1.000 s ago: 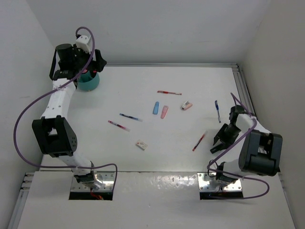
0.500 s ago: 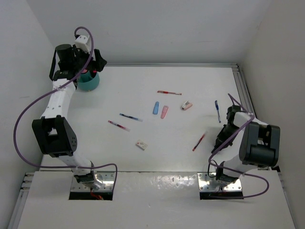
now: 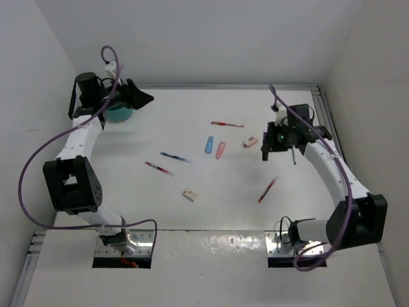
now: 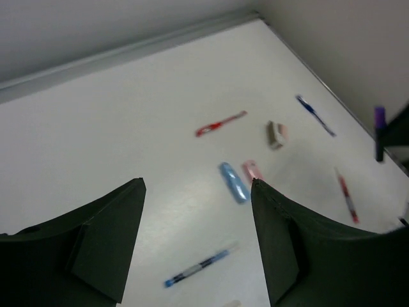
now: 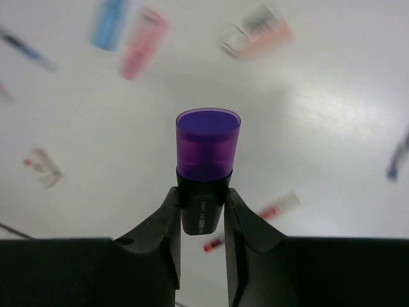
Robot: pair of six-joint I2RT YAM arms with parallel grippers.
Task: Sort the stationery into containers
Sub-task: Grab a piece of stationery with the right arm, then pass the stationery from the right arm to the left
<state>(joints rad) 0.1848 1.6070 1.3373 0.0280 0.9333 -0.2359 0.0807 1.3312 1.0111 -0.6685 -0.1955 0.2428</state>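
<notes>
so the right claw (image 5: pixel 201 199) is pinched tight on a black highlighter (image 5: pixel 208 147) with a purple end, up over the surface (image 3: pixel 192 115). the left claw (image 4: pixel 198 185) is wide open and empty, right by the teal cup (image 3: pixel 117 114) in the far left corner, other stationery (image 3: pixel 209 145) scattered mid-surface

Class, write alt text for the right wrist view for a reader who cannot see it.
The right tool clamps a black highlighter with a purple cap. Beneath, blurred on the white table, lie a pink tube and a red pen.
</notes>
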